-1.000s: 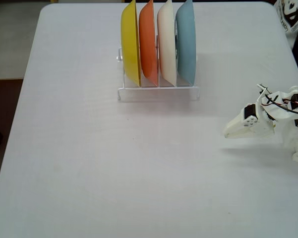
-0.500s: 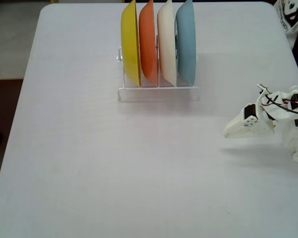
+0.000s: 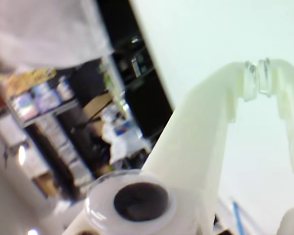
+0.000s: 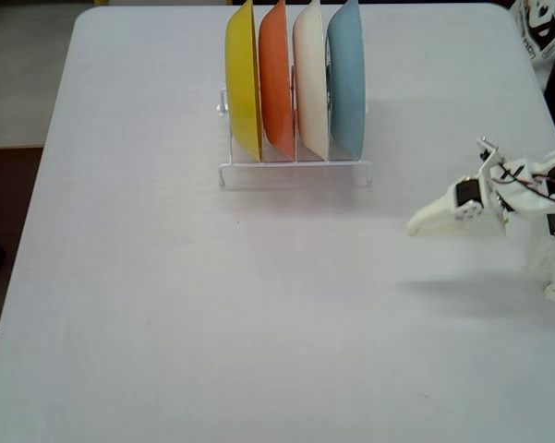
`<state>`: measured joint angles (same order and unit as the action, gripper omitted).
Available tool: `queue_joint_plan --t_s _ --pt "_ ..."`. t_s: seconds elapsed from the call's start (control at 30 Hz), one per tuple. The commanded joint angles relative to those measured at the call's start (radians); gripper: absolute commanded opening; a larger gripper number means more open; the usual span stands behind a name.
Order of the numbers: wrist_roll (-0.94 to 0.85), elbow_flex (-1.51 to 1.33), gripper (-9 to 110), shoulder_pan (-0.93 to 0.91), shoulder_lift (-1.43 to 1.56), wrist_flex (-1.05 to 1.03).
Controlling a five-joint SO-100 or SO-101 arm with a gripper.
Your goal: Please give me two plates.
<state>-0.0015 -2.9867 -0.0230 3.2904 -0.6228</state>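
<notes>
In the fixed view the gripper (image 4: 414, 225) sits at the right of the frame, just below mid-height, its tip pointing left and raised off the white table (image 4: 166, 305), with its shadow on the surface beneath. The wrist view shows the gripper (image 3: 257, 78) with its two clear-tipped fingers pressed together at the end and nothing between them, so the pincer is clenched and empty.

The task's things lie up and to the left of that tip, in the upper middle of the frame. The light blue plate (image 4: 348, 78) and the cream-white plate (image 4: 310, 78) stand on edge in a white wire rack (image 4: 295, 171), side by side in neighbouring slots, well apart from the gripper. Each plate's face is turned sideways, so their thin rims run up and down the frame and face the camera. The blue one stands at the rack's right end, which makes it the nearer of the two to the gripper; the cream one is just to its left.

Counted, there are four plates in the rack: one yellow plate (image 4: 244, 78), one orange plate (image 4: 275, 78), one cream-white and one light blue, in that order from left to right. There is one rack and one arm. None of the plates is lifted out yet.
</notes>
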Motion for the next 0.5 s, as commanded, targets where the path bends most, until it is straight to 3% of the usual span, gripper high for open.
queue_joint_plan --t_s 0.0,0.47 --pt "-0.061 0.210 0 -0.066 0.003 -0.057" --pt "-0.454 0.977 0 -0.414 -0.488 -0.322"
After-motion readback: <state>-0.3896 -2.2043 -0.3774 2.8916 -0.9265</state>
